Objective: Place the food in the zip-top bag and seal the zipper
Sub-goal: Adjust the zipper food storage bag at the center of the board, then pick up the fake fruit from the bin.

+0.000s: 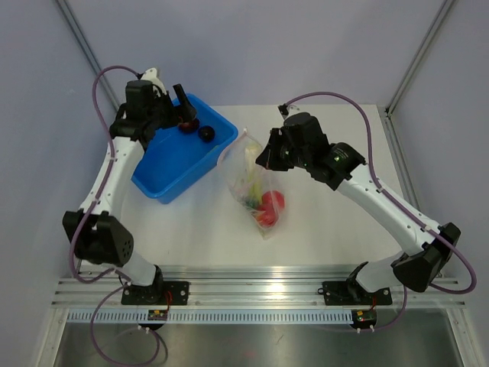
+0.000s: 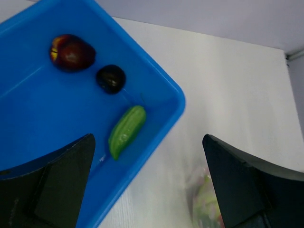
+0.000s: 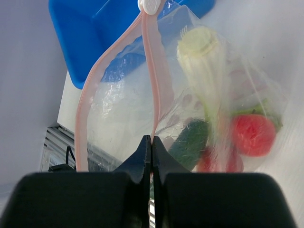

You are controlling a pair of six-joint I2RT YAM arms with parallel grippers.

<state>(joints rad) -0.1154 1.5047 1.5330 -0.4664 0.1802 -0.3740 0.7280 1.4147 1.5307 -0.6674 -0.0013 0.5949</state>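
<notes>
Pinching the zipper [image 3: 160,80], the right gripper [image 3: 151,140] holds the zip-top bag [image 3: 118,109] mid-table, arm bent inward. Left gripper [image 2: 147,142] gapes wide above the blue bin [image 2: 28,118], arm stretched forward; some food [image 2: 127,131] lies inside it.

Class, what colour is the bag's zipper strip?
Pale pink zipper strip, clearest in the right wrist view.

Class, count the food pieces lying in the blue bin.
3, in the blue bin: a red apple, a dark round fruit beside it, a green cucumber nearer the rim. Others may be hidden.
</notes>
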